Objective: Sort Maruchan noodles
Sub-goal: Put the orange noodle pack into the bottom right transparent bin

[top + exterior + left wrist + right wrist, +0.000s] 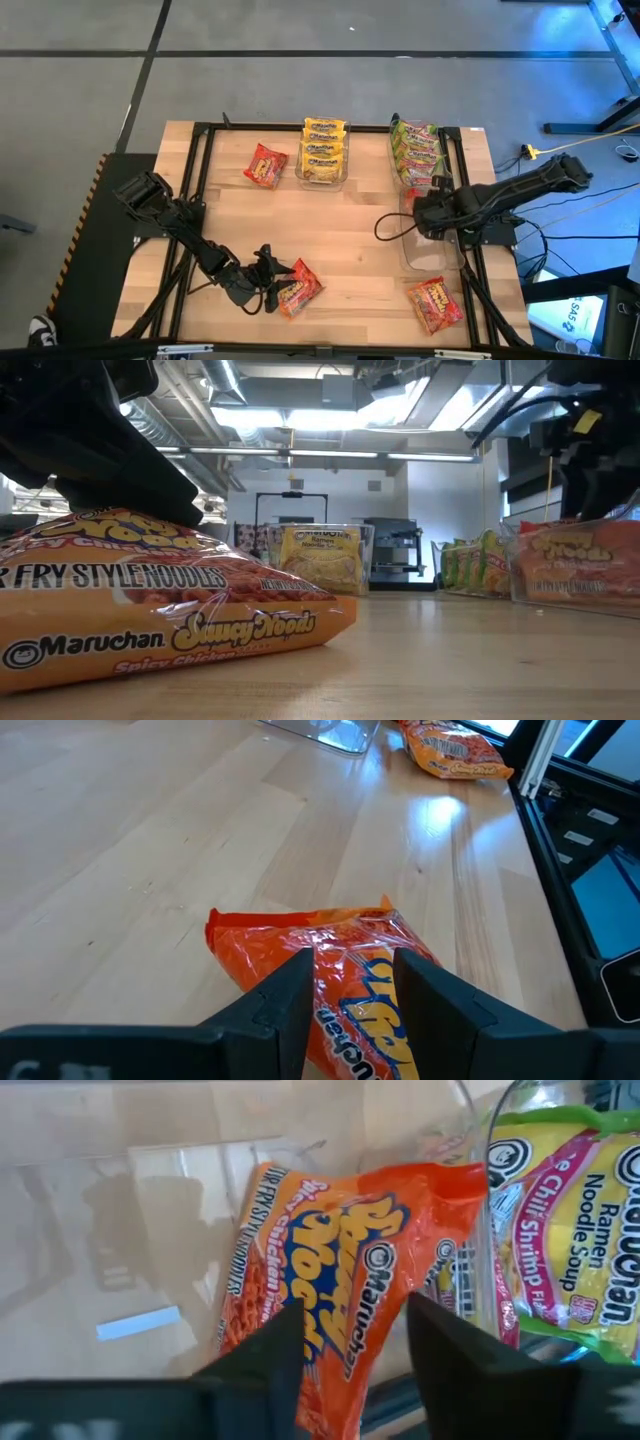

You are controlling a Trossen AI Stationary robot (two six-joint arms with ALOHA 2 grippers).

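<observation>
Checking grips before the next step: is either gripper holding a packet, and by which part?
Left gripper is part open over the red-orange packet near the table's front, not holding it. Right gripper is opening, holding nothing, over another red-orange packet in the clear bin.

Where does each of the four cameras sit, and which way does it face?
High: overhead, facing down; both arms show.
Low: table height, facing across; an arm overhead.
Left wrist: on the left gripper, at an orange packet; fingers show.
Right wrist: on the right gripper, at a packet in the clear bin.
High and low share the yellow packets.
</observation>
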